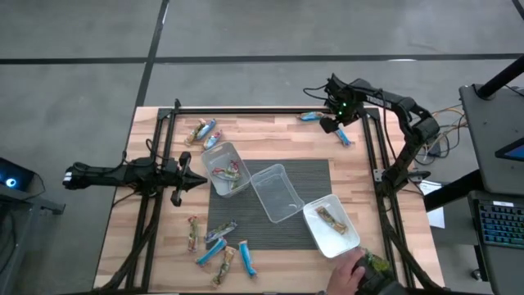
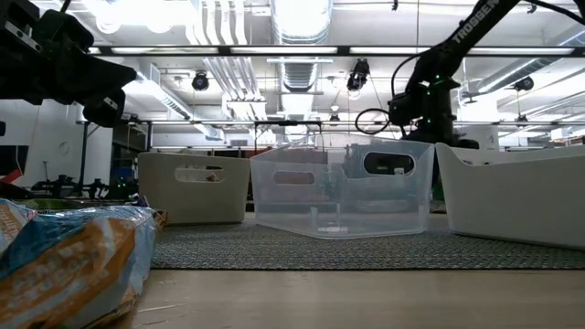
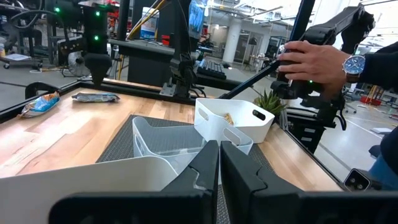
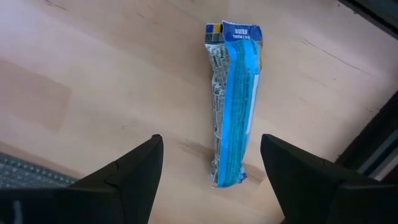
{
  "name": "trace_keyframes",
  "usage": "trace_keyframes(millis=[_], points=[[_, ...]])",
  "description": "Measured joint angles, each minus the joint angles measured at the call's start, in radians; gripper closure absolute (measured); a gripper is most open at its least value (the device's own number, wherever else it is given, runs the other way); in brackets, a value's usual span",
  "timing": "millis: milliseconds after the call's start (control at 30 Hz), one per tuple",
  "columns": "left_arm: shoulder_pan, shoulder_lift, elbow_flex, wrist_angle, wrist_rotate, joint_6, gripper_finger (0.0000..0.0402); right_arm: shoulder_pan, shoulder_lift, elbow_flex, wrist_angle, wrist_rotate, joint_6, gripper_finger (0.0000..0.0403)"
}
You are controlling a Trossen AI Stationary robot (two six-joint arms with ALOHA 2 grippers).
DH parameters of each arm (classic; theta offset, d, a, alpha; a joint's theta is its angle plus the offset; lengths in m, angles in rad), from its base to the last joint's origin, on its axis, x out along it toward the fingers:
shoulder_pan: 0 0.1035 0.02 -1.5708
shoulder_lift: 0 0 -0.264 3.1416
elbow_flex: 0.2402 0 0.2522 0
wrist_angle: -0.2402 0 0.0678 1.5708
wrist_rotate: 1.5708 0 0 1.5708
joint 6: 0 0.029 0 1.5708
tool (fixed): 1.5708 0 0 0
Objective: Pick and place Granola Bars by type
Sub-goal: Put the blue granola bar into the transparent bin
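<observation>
The right gripper (image 4: pixel 211 177) hangs just above a long bar in a shiny bright blue wrapper (image 4: pixel 233 106) that lies flat on the pale wooden table (image 1: pixel 278 135), near the far right corner. Its two dark fingers (image 4: pixel 127 171) stand wide apart, one on each side of the bar, and hold nothing. The wrapper has a wide blue stripe down it, a grey side with small black print, and a crimped flat end with a bit of yellow. A second blue bar (image 1: pixel 311 116) lies close by, near the black frame at the far edge. The left gripper (image 1: pixel 195 180) waits over the left side of the table, pressed shut with nothing in it, pointing toward the tubs. Three plastic tubs sit in a slanted row on a dark grey woven mat (image 1: pixel 315 176). The left tub (image 1: pixel 227 169) has a few bars with red and green print in it. The middle tub (image 1: pixel 278 192) looks bare. The right tub (image 1: pixel 332 226) holds a tan bar (image 1: pixel 331 219). More bars lie loose on the wood: a small bunch (image 1: pixel 202 133) near the far left, and another bunch (image 1: pixel 217 244) of blue and tan ones at the near edge. A person's hand (image 1: pixel 352 272) rests at the near right corner, next to a small green plant (image 1: pixel 377 264).
</observation>
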Motion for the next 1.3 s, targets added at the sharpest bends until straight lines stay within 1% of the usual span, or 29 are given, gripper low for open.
trace_keyframes(millis=[167,400,933,1300], points=[[0.000,0.000,0.000,0.000,0.000,0.000,0.0401,0.000,0.001,-0.066,0.052,0.000,0.022,0.0142],[0.000,0.000,0.000,0.000,0.000,0.000,0.0401,0.000,0.002,-0.144,0.116,0.013,0.042,0.0150],[0.000,0.000,0.000,0.000,0.000,0.000,0.0401,0.000,0.002,-0.197,0.142,0.053,0.036,0.0155],[0.000,0.000,0.000,0.000,0.000,0.000,0.0401,0.007,0.002,-0.202,0.144,0.062,0.036,0.0180]])
